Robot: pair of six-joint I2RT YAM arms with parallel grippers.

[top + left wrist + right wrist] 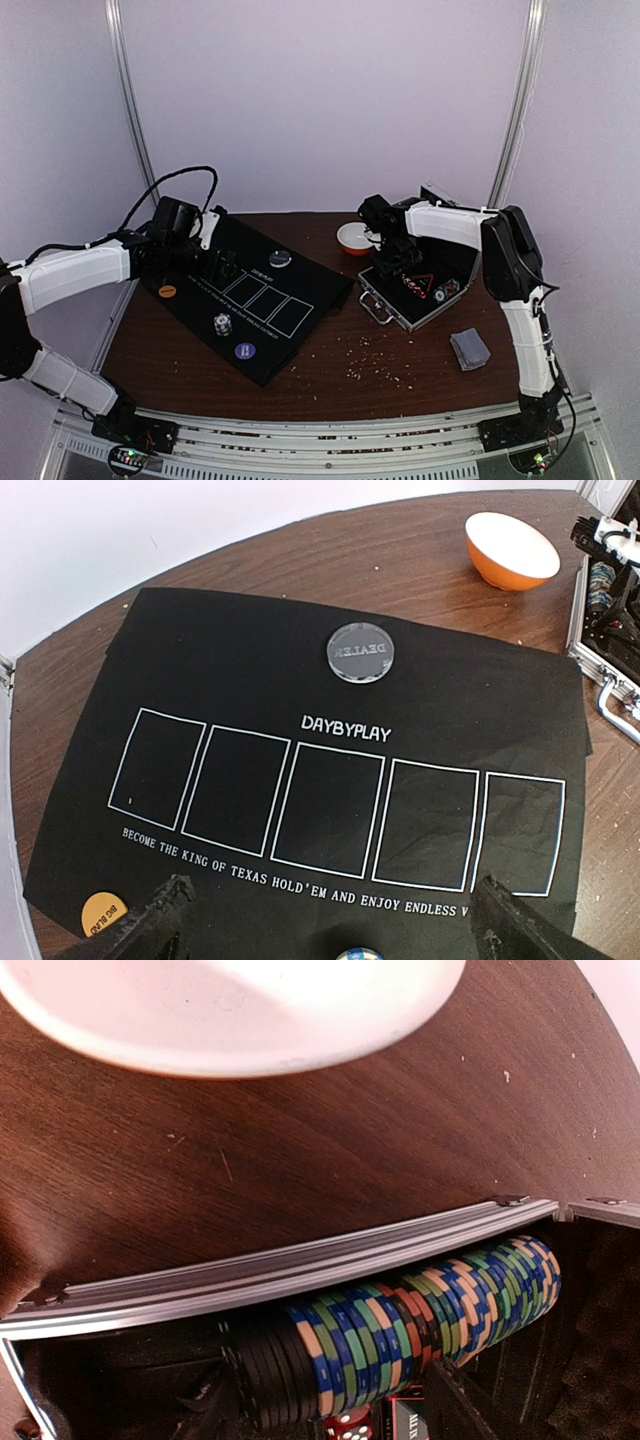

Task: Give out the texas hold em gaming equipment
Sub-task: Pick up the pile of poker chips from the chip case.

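- Top external view: a flat black fabric mat printed with five white card outlines (262, 300) lies on the left half of the dark brown wooden table (400, 375), turned at a slant.
- A flat round orange disc (167, 291) sits on the mat's left corner, and a flat round pale grey disc (281, 258) lies near its far edge.
- A small stack of striped poker chips (222, 322) stands on the mat's near side, with a flat round purple disc (244, 351) nearer still, close to the near corner.
- A pack of grey-blue-backed playing cards (470, 348) lies on the bare table at the right, near the right arm's base and apart from the case.
- An open silver black-lined case (418, 292) rests right of the mat. An orange bowl with a white inside (354, 237) stands just beyond the case's far left corner.
- The left gripper (214, 263) hangs over the mat's far left part. The left wrist view shows its jaws spread wide with nothing between them but the mat and the top of a striped chip at the picture's bottom edge.
- The right gripper (394, 262) is down at the case's far end. The right wrist view shows a long row of blue, green, orange and black chips (420, 1325) lying on edge inside the case, with one dark finger (455, 1405) beside it.
- Whether that gripper is clenched on any chips or released, I cannot tell.
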